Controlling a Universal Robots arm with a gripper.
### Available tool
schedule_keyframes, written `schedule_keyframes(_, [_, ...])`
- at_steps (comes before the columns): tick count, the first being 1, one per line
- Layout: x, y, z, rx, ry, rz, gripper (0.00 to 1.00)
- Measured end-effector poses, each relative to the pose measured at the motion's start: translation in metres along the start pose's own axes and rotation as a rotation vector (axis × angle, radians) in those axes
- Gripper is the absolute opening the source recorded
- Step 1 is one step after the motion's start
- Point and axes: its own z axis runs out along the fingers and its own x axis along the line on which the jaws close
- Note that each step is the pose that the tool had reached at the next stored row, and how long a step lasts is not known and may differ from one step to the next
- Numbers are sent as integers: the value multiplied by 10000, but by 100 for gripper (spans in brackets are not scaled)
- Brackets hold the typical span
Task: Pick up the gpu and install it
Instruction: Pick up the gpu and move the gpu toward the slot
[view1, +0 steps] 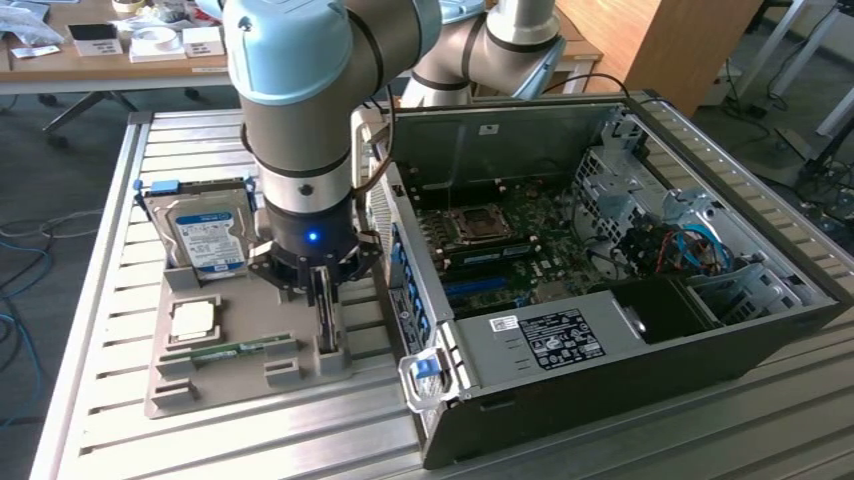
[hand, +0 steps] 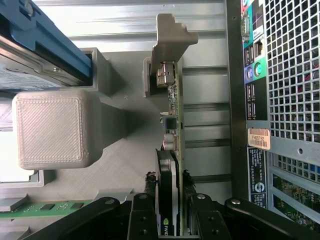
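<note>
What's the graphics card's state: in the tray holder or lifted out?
In, not lifted. The graphics card stands on edge in the gray tray, its far end tucked into the holder post, gripper closed on it.

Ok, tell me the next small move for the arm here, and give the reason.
Probably lift straight up. The gripper looks closed on the gpu, which stands on edge, its far end slotted in the gray holder; a sideways pull would likely jam it, and the computer case is close beside.

Slatted metal table (view1: 187, 440) — grey parts tray (view1: 247, 388) beside open computer case (view1: 587, 392)
</note>
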Motion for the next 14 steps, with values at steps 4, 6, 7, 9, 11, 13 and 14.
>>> schedule_keyframes(4, [-3,0,0,2,27,1,33])
schedule_keyframes(6, [-4,0,0,3,36,2,33])
schedule_keyframes(7, [-4,0,0,3,36,2,33])
schedule_keyframes(9, [-4,0,0,3,36,2,33])
schedule_keyframes(11, [-4,0,0,2,36,2,33])
schedule_keyframes(13, [-4,0,0,3,36,2,33])
schedule_keyframes(14, [-4,0,0,2,35,2,33])
